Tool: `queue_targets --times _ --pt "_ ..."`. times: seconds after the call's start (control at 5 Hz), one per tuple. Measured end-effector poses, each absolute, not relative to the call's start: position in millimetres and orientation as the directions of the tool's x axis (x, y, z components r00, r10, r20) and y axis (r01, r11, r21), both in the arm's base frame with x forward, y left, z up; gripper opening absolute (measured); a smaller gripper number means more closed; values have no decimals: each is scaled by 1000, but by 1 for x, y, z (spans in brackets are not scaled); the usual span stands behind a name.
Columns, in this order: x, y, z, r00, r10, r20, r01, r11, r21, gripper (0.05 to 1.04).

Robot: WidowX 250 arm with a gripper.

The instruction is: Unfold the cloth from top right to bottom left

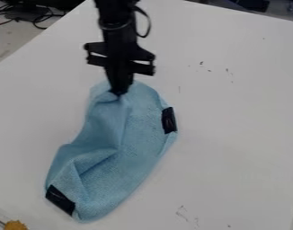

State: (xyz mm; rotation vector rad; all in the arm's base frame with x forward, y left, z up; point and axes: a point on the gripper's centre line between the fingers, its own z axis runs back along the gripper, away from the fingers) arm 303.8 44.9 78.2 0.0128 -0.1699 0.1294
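Clock positions are given with 12 at the top of the camera view. The light-blue woven cloth (134, 148) lies on the white tabletop (233, 148), its long axis running from 12 to 7. The black two-finger gripper (118, 93) is at the cloth's 12 o'clock end, fingertips together and clamped on a pinch of fabric. Black patches sit at the cloth's 2 o'clock edge (169, 120) and 7 o'clock corner (60, 200). Step in hand, as judged: grasp made, unfolding stroke pending. Next move: raise the pinched layer slightly, carry it toward 7 o'clock, lower, then release. Caution: a low drag may shift the whole cloth.
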Motion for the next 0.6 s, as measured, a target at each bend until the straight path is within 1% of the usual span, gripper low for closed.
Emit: queue_targets --times 0.2,0.4,0.6 --pt "280 87 86 973 146 180 -158 986 57 83" --pt "253 125 96 965 188 183 -206 975 86 83" --pt "230 151 86 957 220 188 -237 969 71 83"
